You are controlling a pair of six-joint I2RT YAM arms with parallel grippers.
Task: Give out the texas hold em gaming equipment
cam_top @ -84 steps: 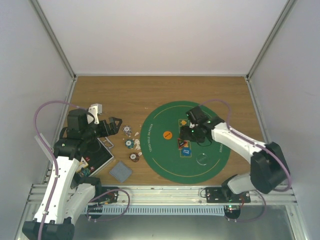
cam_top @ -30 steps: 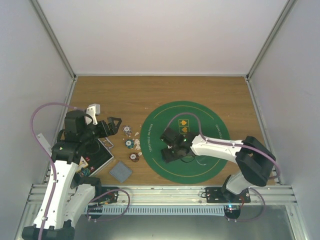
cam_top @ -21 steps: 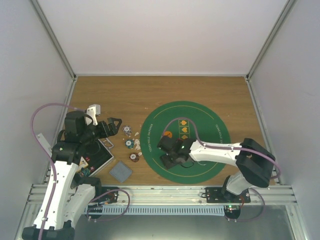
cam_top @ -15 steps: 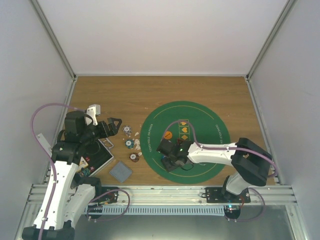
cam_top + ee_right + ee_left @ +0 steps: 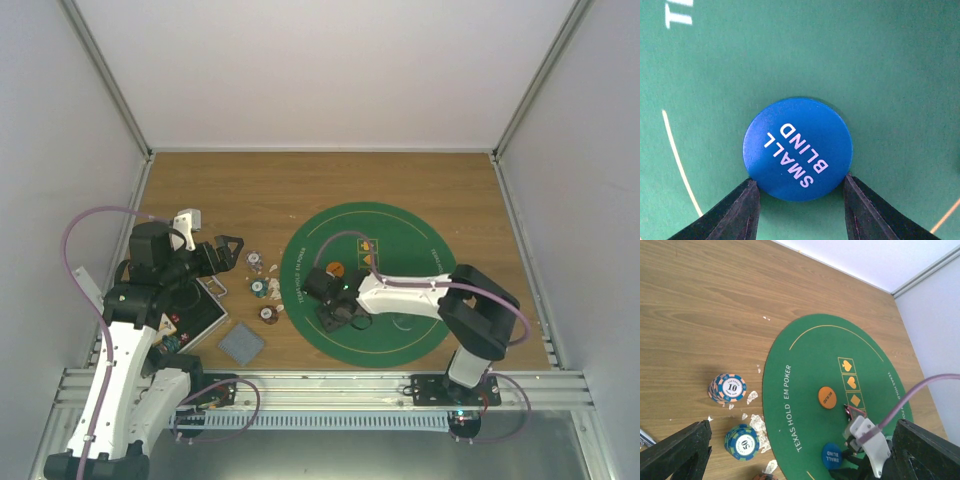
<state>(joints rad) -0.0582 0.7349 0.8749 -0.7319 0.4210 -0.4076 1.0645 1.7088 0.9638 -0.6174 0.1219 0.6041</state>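
So, my right gripper [image 5: 800,181] is clamped on the blue disc [image 5: 797,148], the one marked SMALL BLIND. In the right wrist view both fingers [image 5: 737,207] sit tight against the near part of its rim, one on each side, with the green mat [image 5: 880,60] right behind it. I can't tell whether the disc is flat on the mat or lifted a touch.

From above, that gripper is over the left near part of the mat. My right arm stretches across from the right and hides the blue disc in that view. The orange disc [image 5: 334,269] lies flat on the mat just far of the gripper, not touching it. The left wrist view shows the two discs close together but apart.

My left gripper [image 5: 228,247] hangs wide open on the left side, holding nothing, above the wooden desk [image 5: 250,190]. Three stacks of chips [image 5: 260,288] stand on the desk between it and the mat's left edge. The top ones I can read say 10 and 50. Little white scraps [image 5: 757,425] lie scattered around them.

A grey square cloth lies flat on the desk, near of the chips. The black case [image 5: 200,312] is just left of the cloth, partly under my left arm.
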